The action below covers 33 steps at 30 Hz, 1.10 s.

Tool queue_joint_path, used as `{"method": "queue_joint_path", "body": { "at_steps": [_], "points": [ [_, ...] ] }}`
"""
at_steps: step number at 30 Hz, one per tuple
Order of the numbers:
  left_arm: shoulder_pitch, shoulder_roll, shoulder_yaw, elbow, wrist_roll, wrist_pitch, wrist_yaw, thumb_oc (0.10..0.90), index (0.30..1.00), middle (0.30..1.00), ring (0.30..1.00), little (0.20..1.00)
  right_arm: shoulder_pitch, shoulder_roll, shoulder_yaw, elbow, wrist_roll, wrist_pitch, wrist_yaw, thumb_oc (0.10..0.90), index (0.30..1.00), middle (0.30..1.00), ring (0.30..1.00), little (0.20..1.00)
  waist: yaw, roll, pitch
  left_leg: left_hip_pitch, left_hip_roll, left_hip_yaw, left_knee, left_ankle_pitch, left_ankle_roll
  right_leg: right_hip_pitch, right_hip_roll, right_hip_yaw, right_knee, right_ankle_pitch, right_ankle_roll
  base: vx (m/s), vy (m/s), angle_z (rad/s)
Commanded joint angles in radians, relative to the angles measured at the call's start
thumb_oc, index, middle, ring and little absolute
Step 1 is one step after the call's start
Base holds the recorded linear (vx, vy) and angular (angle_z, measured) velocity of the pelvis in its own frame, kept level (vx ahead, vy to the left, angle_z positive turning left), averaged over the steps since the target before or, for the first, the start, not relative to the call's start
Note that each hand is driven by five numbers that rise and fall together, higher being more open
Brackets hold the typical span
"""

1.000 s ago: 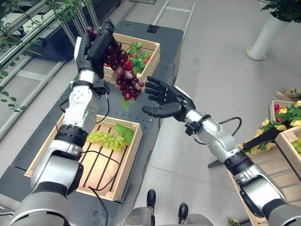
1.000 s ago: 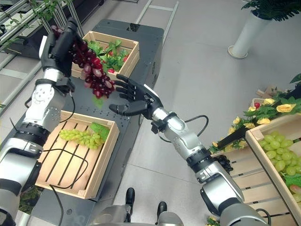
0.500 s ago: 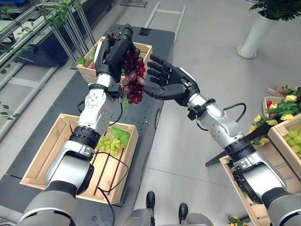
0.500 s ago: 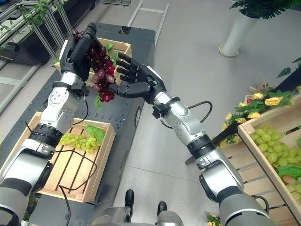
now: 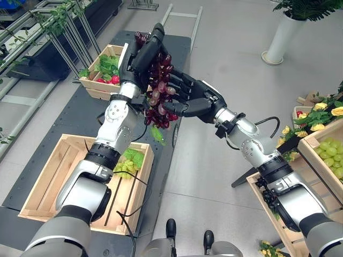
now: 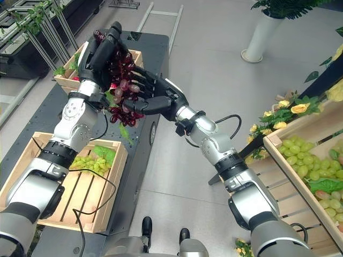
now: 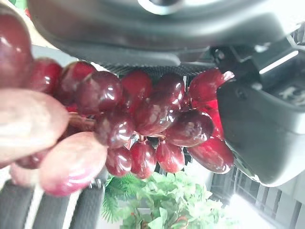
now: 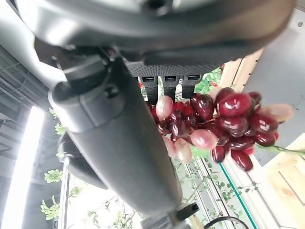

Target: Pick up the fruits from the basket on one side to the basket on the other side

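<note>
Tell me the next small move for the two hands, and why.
Probably close the right hand around the red grapes, then let the left hand release. The left hand holds the bunch from above in mid-air, clear of both crates, and the right hand's spread fingers are already against its lower part, so this looks like a handover toward the robot's right.

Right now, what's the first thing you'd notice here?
The big bunch of red grapes, held up in the air by the left hand while the right hand reaches against it from the other side. Below lies a wooden crate with green grapes inside.
</note>
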Motion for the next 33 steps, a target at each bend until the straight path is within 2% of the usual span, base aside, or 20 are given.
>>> {"method": "queue_joint_path", "body": {
  "at_steps": [1, 13, 33],
  "points": [
    [-0.138, -0.059, -0.002, 0.020, -0.056, -0.090, -0.026, 0.400, 0.300, 0.300, 0.300, 0.300, -0.052, 0.028, 0.017, 0.034, 0.039, -0.071, 0.067, 0.800, 0.900, 0.900, 0.900, 0.900, 0.022, 0.024, -0.249, 0.062, -0.039, -0.020, 0.001, -0.175, -0.043, -0.057, 0.055, -0.005, 0.002, 0.003, -0.047, 0.00, 0.000, 0.00],
    [-0.119, -0.090, 0.000, -0.031, -0.139, -0.039, -0.076, 0.400, 0.300, 0.300, 0.300, 0.300, -0.106, 0.065, 0.020, 0.049, 0.090, -0.095, 0.074, 0.800, 0.900, 0.900, 0.900, 0.900, 0.041, 0.021, -0.254, 0.066, -0.038, -0.035, 0.001, -0.177, -0.043, -0.049, 0.054, -0.015, 0.002, -0.001, -0.048, 0.00, 0.000, 0.00],
    [-0.116, -0.123, -0.019, -0.114, -0.176, 0.021, -0.110, 0.400, 0.300, 0.300, 0.300, 0.300, -0.143, 0.102, 0.022, 0.109, 0.126, -0.084, 0.058, 0.800, 0.900, 0.900, 0.900, 0.900, 0.052, 0.022, -0.258, 0.071, -0.035, -0.042, 0.001, -0.181, -0.044, -0.043, 0.051, -0.019, 0.002, -0.003, -0.047, 0.00, 0.000, 0.00]
  ]
}}
